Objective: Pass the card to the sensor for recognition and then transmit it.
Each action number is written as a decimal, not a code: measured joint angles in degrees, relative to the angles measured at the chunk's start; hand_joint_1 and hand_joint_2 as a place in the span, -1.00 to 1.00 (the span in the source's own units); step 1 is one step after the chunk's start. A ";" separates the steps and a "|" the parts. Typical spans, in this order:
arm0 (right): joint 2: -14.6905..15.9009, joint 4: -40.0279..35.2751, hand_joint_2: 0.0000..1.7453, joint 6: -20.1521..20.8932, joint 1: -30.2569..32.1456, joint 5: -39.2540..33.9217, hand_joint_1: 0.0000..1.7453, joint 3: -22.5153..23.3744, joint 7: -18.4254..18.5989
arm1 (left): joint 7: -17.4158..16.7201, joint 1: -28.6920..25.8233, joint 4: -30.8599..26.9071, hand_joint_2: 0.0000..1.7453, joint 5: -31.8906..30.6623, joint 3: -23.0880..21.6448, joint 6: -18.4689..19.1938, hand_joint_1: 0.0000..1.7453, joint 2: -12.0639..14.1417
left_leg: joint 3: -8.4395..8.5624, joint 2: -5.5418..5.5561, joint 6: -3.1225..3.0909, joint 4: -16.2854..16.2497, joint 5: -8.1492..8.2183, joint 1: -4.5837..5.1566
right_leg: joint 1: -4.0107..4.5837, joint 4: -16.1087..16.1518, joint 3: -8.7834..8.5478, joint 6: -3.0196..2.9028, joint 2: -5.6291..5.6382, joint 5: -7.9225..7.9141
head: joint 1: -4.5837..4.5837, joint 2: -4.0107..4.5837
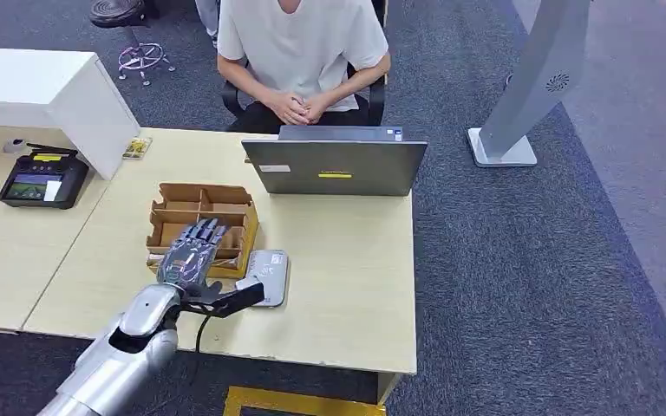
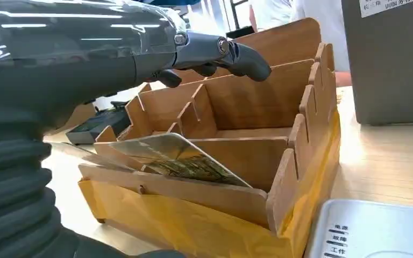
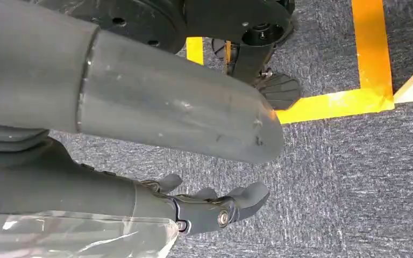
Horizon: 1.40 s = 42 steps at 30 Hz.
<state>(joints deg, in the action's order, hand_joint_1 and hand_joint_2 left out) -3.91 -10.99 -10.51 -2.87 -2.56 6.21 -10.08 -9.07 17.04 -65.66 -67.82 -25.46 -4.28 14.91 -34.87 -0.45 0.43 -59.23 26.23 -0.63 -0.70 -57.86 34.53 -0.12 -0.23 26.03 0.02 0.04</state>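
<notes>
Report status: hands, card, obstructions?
Left hand open over wooden box. Right hand empty, hanging by floor. Card leaning in box, ungripped. Nothing blocking.

Pale wooden desk [image 1: 347, 277] on dark carpet. Directly beneath the left hand's fingers [image 1: 199, 238]: a compartmented wooden box [image 1: 199, 208]. Just beside the fingers, at the thumb side: a flat grey sensor pad [image 1: 269, 276]. Beyond the fingers: a grey laptop [image 1: 334, 166]. Well off to their left: a black terminal [image 1: 42, 184] and a white block [image 1: 43, 91].
</notes>
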 joint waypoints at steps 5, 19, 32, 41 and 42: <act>0.00 0.02 -1.00 0.00 0.00 0.00 -1.00 0.00 0.00 | 0.00 0.06 0.26 1.00 0.00 0.13 0.00 -1.00 -0.15 | 0.00 0.00 0.00 0.00 0.00 0.00 | 0.00 0.00 0.00 0.00 0.00 0.00 | 0.00 -0.02; 0.00 0.02 -1.00 -0.02 0.03 0.00 -1.00 1.18 -0.15 | 0.00 -1.04 -2.87 1.00 -2.62 0.20 -2.01 -1.00 -0.48 | -0.01 0.01 0.00 0.00 0.00 0.00 | 0.00 0.00 -0.01 0.00 -0.01 0.00 | 0.00 -0.02; 0.00 0.04 -1.00 -0.02 0.05 -0.22 -1.00 1.55 -0.17 | 0.11 -1.83 -5.88 1.00 -2.80 0.22 -2.10 -1.00 -0.39 | -0.01 0.02 0.00 0.00 0.00 0.00 | 0.00 0.00 -0.01 0.00 -0.02 0.00 | 0.00 0.00; 0.00 0.04 -1.00 -0.02 0.12 -0.37 -1.00 2.45 -0.17 | -0.15 -2.25 -7.87 1.00 -3.17 0.22 -0.98 -1.00 -0.02 | -0.02 0.02 0.00 0.00 0.00 0.00 | 0.00 0.00 -0.01 0.00 -0.02 0.00 | -0.02 0.00; 0.00 0.04 -1.00 -0.04 0.15 -0.37 -1.00 2.51 -0.17 | -0.48 -2.30 -7.91 1.00 -3.21 0.22 -0.87 -1.00 0.07 | -0.02 0.02 0.00 0.00 0.00 0.00 | 0.00 0.00 -0.01 0.00 -0.02 0.00 | 0.00 -0.02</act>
<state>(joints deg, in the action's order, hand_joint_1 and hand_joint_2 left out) -3.91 -10.95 -10.56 -2.72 -2.93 8.72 -10.25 -9.55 14.74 -73.57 -71.04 -25.24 -5.16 14.97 -34.89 -0.43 0.43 -59.23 26.23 -0.63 -0.70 -57.87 34.52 -0.12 -0.25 26.03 0.02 0.02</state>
